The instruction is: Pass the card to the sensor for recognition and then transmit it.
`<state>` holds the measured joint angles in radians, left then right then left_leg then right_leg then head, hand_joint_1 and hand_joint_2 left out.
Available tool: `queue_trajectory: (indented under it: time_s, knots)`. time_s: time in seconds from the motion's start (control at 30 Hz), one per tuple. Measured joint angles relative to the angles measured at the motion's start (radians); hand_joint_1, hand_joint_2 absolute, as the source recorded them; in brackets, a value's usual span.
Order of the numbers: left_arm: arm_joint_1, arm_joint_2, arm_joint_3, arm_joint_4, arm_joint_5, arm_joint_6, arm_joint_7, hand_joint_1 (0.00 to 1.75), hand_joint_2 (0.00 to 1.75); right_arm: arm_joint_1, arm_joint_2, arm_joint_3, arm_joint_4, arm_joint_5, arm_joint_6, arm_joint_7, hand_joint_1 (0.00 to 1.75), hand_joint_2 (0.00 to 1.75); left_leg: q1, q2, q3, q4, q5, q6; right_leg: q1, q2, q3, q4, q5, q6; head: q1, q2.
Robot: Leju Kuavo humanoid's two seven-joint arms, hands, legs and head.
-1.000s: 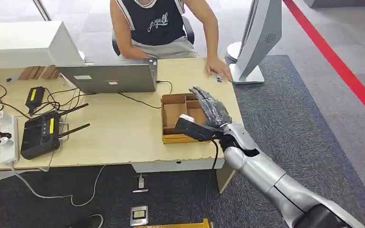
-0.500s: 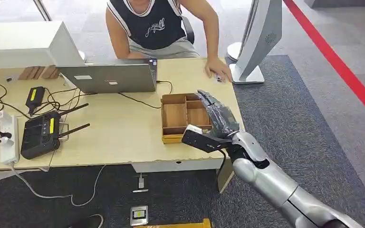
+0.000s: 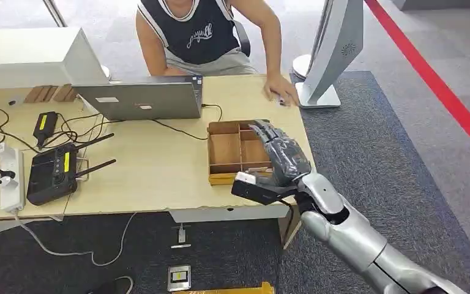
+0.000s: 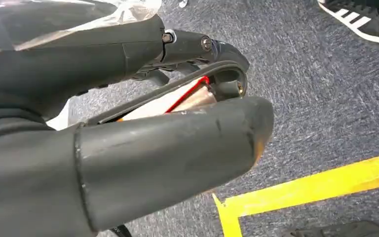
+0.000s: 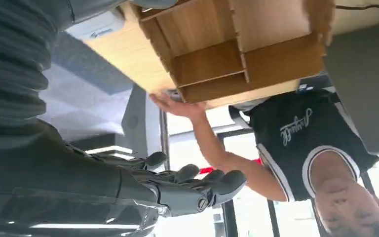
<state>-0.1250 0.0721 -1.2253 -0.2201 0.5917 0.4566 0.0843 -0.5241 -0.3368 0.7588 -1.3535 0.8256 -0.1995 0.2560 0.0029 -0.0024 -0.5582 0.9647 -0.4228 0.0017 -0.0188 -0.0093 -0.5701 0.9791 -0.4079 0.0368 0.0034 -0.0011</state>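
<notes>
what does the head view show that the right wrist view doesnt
Head view alone: the black router, the power strip, the cables, the red floor line and the right arm.

Right wrist view alone: the right hand's fingers from close behind, spread with nothing in them.

Both: the right hand, the wooden tray, the laptop, the person with a hand on the table, and the white stand.
</notes>
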Motion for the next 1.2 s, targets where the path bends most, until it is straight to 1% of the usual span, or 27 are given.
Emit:
queue_trajectory:
  time_s: [0.07, 0.1, 0.17, 0.23, 0.33, 0.53, 0.83, 1.03, 1.2]
  knots:
    - [0.0, 0.0, 0.0, 0.0, -0.004, -0.003, -0.003, 0.0, 0.0, 0.007, 0.0, 0.0, 0.001, 0.025, 0.015, 0.016, 0.0, 1.75, 0.0, 0.0, 0.0, 0.0, 0.0, 0.0, 0.0, 0.0, 0.0, 0.0, 0.0, 0.0, 0.0, 0.0]
    - [0.0, 0.0, 0.0, 0.0, -0.006, -0.003, -0.006, 0.0, 0.0, 0.009, 0.0, 0.002, 0.002, 0.052, 0.038, 0.027, 0.0, 1.75, 0.0, 0.0, 0.0, 0.0, 0.0, 0.0, 0.0, 0.0, 0.0, 0.0, 0.0, 0.0, 0.0, 0.0]
    - [-0.002, 0.0, 0.0, 0.0, -0.008, -0.003, -0.012, 0.0, 0.0, 0.01, 0.01, 0.01, 0.019, 0.126, 0.116, 0.054, 0.0, 1.75, 0.0, 0.0, 0.0, 0.0, 0.0, 0.0, 0.0, 0.0, 0.0, 0.0, 0.0, 0.0, 0.0, 0.0]
    - [-0.002, 0.0, 0.0, 0.0, -0.008, -0.003, -0.013, 0.0, 0.0, 0.013, 0.017, 0.018, 0.036, 0.15, 0.136, 0.069, 0.0, 1.75, 0.0, 0.0, -0.001, 0.0, 0.0, 0.0, 0.0, 0.0, 0.0, 0.0, 0.0, 0.0, 0.0, 0.0]
    - [-0.003, 0.0, 0.0, 0.0, -0.008, -0.003, -0.008, 0.0, 0.0, 0.014, 0.025, 0.03, 0.065, 0.172, 0.133, 0.086, 0.0, 1.75, 0.0, 0.0, -0.001, 0.0, 0.0, 0.0, 0.0, 0.0, 0.0, 0.0, 0.0, 0.0, 0.0, 0.0]
    - [-0.003, 0.0, 0.0, 0.0, -0.008, -0.003, 0.006, 0.0, 0.0, 0.01, 0.037, 0.035, 0.109, 0.179, 0.124, 0.078, 0.0, 1.75, 0.0, 0.0, -0.001, 0.0, 0.0, 0.0, 0.0, 0.0, 0.0, 0.0, 0.0, 0.0, 0.0, 0.0]
    - [-0.003, 0.0, 0.0, 0.0, -0.009, -0.005, 0.002, 0.0, 0.0, -0.003, 0.046, 0.036, 0.145, 0.228, 0.106, 0.085, 0.0, 1.75, 0.0, 0.0, -0.001, 0.0, 0.0, 0.0, 0.0, 0.0, 0.0, 0.0, 0.0, 0.0, 0.0, 0.0]
    - [-0.003, 0.0, 0.0, 0.0, -0.015, -0.005, 0.002, 0.0, 0.0, -0.029, 0.05, 0.033, 0.179, 0.259, 0.056, 0.078, 0.0, 1.75, 0.0, 0.0, -0.001, 0.0, 0.0, 0.0, 0.0, 0.0, 0.0, 0.0, 0.0, 0.0, 0.0, 0.0]
    - [-0.003, 0.0, 0.0, 0.0, -0.016, -0.005, 0.002, 0.0, 0.0, -0.043, 0.052, 0.033, 0.206, 0.268, 0.05, 0.077, 0.0, 1.75, 0.0, 0.0, -0.001, 0.0, 0.0, 0.0, 0.0, 0.0, 0.0, 0.0, 0.0, 0.0, 0.0, 0.0]
